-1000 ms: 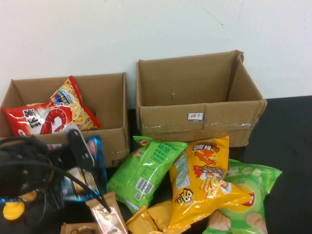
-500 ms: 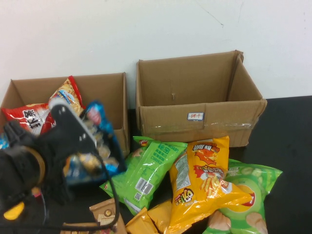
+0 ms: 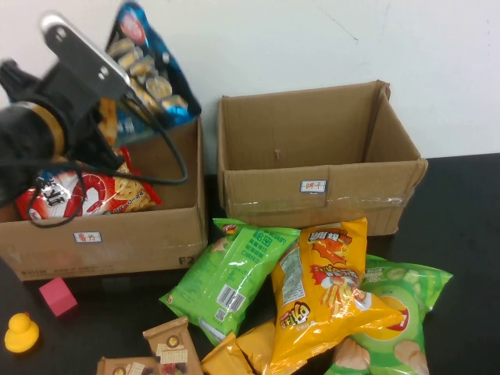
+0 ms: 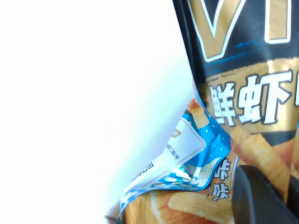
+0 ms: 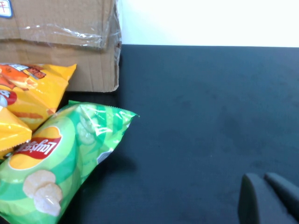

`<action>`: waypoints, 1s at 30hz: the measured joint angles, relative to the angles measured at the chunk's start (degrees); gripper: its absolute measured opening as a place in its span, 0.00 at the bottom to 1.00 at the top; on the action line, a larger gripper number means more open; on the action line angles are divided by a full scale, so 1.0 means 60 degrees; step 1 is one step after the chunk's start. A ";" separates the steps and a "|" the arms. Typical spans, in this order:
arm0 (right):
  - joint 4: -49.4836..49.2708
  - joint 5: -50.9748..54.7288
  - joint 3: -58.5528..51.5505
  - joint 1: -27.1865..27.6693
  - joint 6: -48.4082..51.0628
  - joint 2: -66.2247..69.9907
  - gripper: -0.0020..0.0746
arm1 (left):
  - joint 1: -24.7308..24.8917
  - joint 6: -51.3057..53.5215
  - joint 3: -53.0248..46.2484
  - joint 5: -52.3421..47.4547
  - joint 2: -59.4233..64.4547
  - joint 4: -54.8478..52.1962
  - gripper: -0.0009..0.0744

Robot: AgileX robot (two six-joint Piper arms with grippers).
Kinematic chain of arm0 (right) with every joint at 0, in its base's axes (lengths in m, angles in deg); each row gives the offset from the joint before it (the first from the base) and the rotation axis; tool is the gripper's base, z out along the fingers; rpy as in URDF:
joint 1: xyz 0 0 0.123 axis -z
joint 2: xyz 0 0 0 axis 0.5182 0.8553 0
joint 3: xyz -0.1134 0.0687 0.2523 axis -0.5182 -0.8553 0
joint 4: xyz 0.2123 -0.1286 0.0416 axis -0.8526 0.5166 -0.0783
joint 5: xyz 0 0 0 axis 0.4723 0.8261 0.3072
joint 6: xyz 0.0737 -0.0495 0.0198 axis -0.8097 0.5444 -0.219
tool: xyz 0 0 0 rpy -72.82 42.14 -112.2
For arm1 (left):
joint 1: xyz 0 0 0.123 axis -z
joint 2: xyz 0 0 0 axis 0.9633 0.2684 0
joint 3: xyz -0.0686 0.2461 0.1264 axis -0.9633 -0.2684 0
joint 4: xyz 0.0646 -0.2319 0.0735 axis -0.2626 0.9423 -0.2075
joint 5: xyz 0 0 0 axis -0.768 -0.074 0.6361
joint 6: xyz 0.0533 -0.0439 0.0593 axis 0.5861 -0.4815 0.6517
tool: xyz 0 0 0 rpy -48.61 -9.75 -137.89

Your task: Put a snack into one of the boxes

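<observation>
Many snack bags lie at the front of the black table (image 3: 469, 234), with a green chip bag (image 5: 51, 163) that the right wrist view shows close up, near the right gripper (image 5: 271, 198) with its fingers pressed together. Farther back sit two boxes, the left box (image 3: 117, 234) and the right box (image 3: 320, 187). The left gripper (image 3: 117, 98) is clamped on the blue snack bag (image 3: 148, 66), high over the left box; only the left wrist view shows the white writing on it.

blue snack bag (image 3: 148, 66) | brown boxes (image 3: 312, 168) | green bag (image 3: 230, 273) | yellow bag (image 3: 328, 289) | pink cube (image 3: 58, 296)
</observation>
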 joint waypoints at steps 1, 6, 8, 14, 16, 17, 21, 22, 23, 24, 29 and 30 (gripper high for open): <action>0.0000 0.0000 0.0000 0.0000 0.0000 0.0000 0.02 | -0.0123 -0.0136 0.0098 0.0134 0.0367 -0.0177 0.01; 0.0000 0.0000 0.0000 0.0000 0.0000 0.0000 0.02 | -0.0313 -0.0622 0.0869 0.0277 0.2616 -0.1008 0.19; 0.0000 0.0000 0.0000 0.0000 0.0000 0.0000 0.02 | -0.0313 -0.0688 0.1268 0.0142 0.3472 -0.1165 0.35; 0.0000 0.0000 0.0000 0.0000 -0.0102 0.0000 0.02 | -0.0112 -0.1925 0.2228 -0.2361 0.4906 -0.1870 0.86; 0.0000 0.0000 0.0000 0.0000 -0.0102 0.0000 0.02 | 0.0080 -0.2082 0.2252 -0.3076 0.4823 -0.1888 0.90; 0.0000 0.0000 0.0000 0.0000 -0.0102 0.0000 0.02 | 0.0146 -0.2103 0.2252 -0.3241 0.4707 -0.1888 0.91; 0.0000 0.0000 0.0000 0.0000 -0.0106 0.0000 0.02 | 0.0483 -0.2140 0.2252 -0.3578 0.3550 -0.1458 0.87; 0.0000 0.0000 0.0000 0.0000 -0.0106 0.0000 0.02 | 0.0627 -0.2140 0.2203 -0.3603 0.3024 -0.1237 0.82; 0.0000 0.0000 0.0000 0.0000 -0.0106 0.0000 0.02 | 0.0722 -0.2140 0.2109 -0.3603 0.2645 -0.1080 0.78; 0.0000 0.0000 0.0000 0.0000 -0.0106 0.0000 0.02 | 0.0844 -0.2140 0.1960 -0.3616 0.2152 -0.0862 0.71; 0.0000 0.0000 0.0000 0.0000 -0.0106 0.0000 0.02 | 0.1431 -0.2306 0.0696 -0.3402 -0.0328 0.0409 0.28; 0.0000 0.0000 0.0000 0.0000 -0.0106 0.0000 0.02 | 0.1585 -0.2323 0.0375 -0.3402 -0.0845 0.0688 0.18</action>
